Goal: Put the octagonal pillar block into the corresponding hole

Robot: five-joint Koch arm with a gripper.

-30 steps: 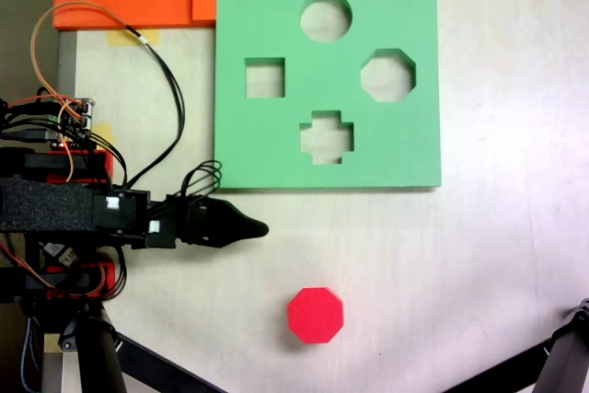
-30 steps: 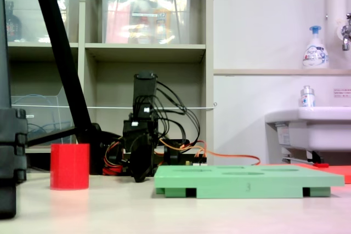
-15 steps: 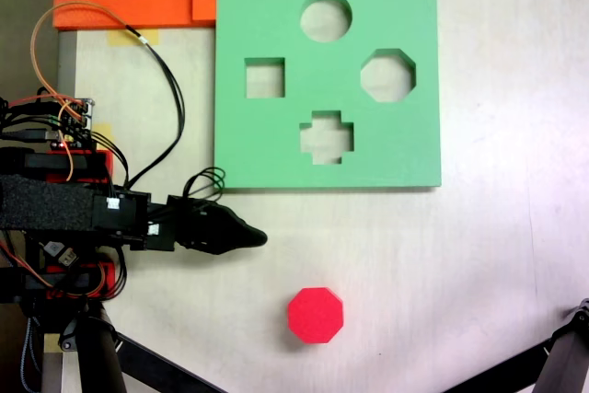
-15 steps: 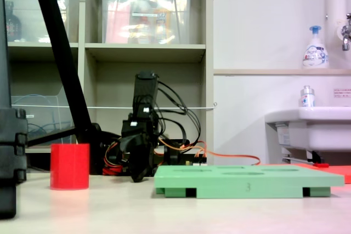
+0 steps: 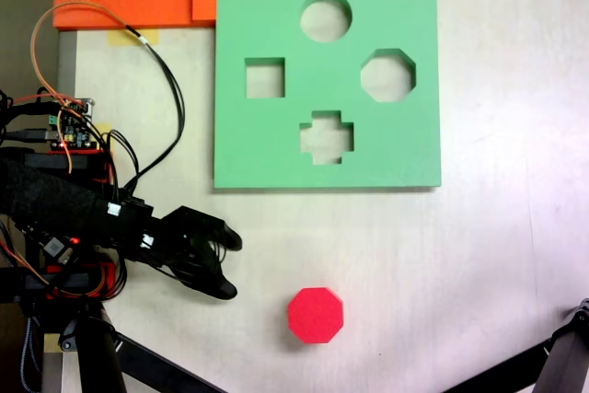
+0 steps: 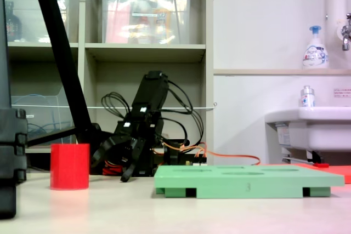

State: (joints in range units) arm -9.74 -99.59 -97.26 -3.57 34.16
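Gripper had jaws spread wide apart, nothing between them; sat above table, pointing toward red block. Octagonal pillar block stood upright on table, below green board in top-down fixed view, just right of gripper tips, not touching. Corresponding hole on board's right side, well apart from block. Side fixed view: block left of gripper, board flat on table.

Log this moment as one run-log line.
gripper: open, empty, beside block | octagonal pillar block: on table, ungrasped | octagonal hole: empty | green board: flat
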